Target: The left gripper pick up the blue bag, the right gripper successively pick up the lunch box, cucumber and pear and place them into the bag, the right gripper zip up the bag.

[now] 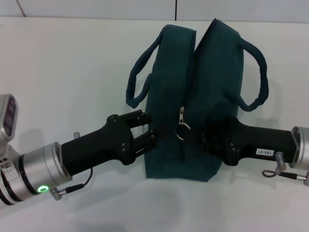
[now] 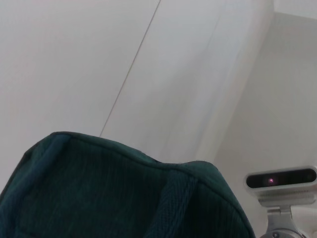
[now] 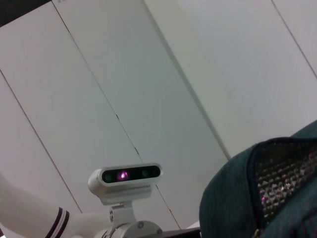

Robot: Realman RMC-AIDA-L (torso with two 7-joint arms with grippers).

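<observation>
The blue bag [image 1: 193, 96] stands upright in the middle of the table, its two handles hanging out to either side. Its ring zipper pull [image 1: 181, 126] hangs on the near face, and the top shows a V-shaped gap at the far end. My left gripper [image 1: 147, 128] comes in from the left, open, with its fingertips against the bag's left side. My right gripper [image 1: 195, 135] reaches in from the right, close beside the zipper pull. The bag's fabric [image 2: 124, 188] fills the lower left wrist view, and the bag's edge [image 3: 233, 198] with silvery lining shows in the right wrist view. Lunch box, cucumber and pear are out of view.
The white table [image 1: 72, 72] lies bare to the left of and in front of the bag. A wall rises just behind the table's far edge [image 1: 96, 18]. Each wrist view catches the other arm's wrist camera [image 2: 282, 181] [image 3: 126, 181] beside the bag.
</observation>
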